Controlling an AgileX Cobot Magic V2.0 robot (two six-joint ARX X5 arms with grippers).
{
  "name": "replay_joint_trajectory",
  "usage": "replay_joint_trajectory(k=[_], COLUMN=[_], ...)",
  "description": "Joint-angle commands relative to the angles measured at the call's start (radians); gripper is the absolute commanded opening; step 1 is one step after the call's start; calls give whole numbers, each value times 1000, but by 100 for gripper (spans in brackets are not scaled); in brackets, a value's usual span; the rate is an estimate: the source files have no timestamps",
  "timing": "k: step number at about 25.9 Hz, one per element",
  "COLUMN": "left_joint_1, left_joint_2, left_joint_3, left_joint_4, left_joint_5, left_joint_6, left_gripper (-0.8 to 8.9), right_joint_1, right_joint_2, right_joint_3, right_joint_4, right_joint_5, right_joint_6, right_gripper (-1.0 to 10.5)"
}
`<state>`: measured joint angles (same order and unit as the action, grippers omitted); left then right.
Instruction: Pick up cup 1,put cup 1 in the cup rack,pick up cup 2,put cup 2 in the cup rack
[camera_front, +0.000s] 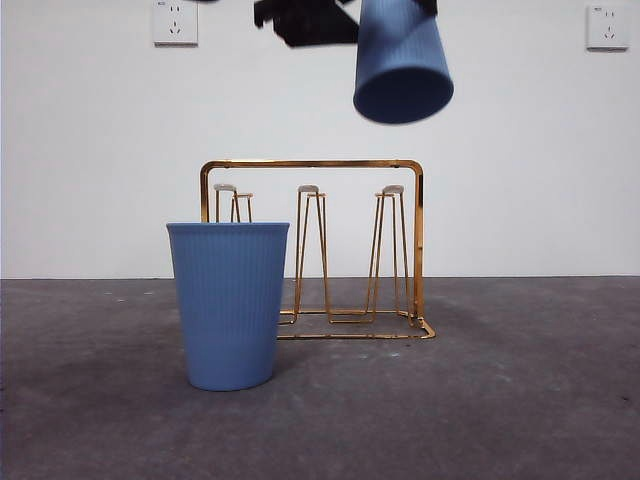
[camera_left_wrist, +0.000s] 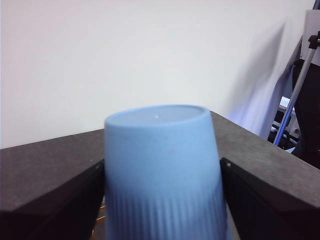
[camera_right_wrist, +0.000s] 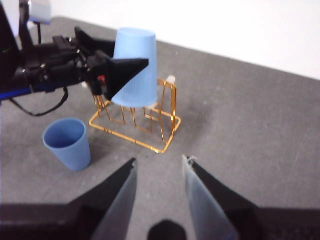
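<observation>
My left gripper (camera_front: 385, 12) (camera_left_wrist: 162, 200) (camera_right_wrist: 131, 70) is shut on a ribbed blue cup (camera_front: 402, 65) (camera_left_wrist: 162, 165) (camera_right_wrist: 135, 67). It holds the cup upside down and slightly tilted in the air, above the right part of the gold wire cup rack (camera_front: 310, 163) (camera_right_wrist: 167, 125). The cup's mouth faces down and hangs clear of the white-tipped prongs. A second blue cup (camera_front: 228, 305) (camera_right_wrist: 67, 142) stands upright on the table in front of the rack's left end. My right gripper (camera_right_wrist: 159, 167) is open and holds nothing, hovering on the near side of the rack.
The dark grey table (camera_front: 520, 400) ends at a white wall with two sockets (camera_front: 175, 22) (camera_front: 608, 27). Cables and the left arm's body (camera_right_wrist: 40, 70) lie beside the rack. A stand with tubing (camera_left_wrist: 300, 90) is off the table's far corner.
</observation>
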<state>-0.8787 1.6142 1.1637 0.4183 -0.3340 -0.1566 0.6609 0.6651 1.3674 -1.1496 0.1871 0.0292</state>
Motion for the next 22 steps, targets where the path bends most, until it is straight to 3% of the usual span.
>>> replay_joint_trajectory(k=[1,22], left_joint_1=[14,58], left_joint_2=[33,208], left_joint_3=[5,17], left_joint_4=[34,130], left_joint_5=[-8,-34], left_joint_6=[13,11], left_gripper=[-8,-8], right_joint_1=[0,0], right_joint_2=[-3,-3], right_joint_3=[-9,-9], right_joint_4=[-5,-34], right_joint_5=[4,4], right_joint_6=[-5,-7], right_gripper=[159,158])
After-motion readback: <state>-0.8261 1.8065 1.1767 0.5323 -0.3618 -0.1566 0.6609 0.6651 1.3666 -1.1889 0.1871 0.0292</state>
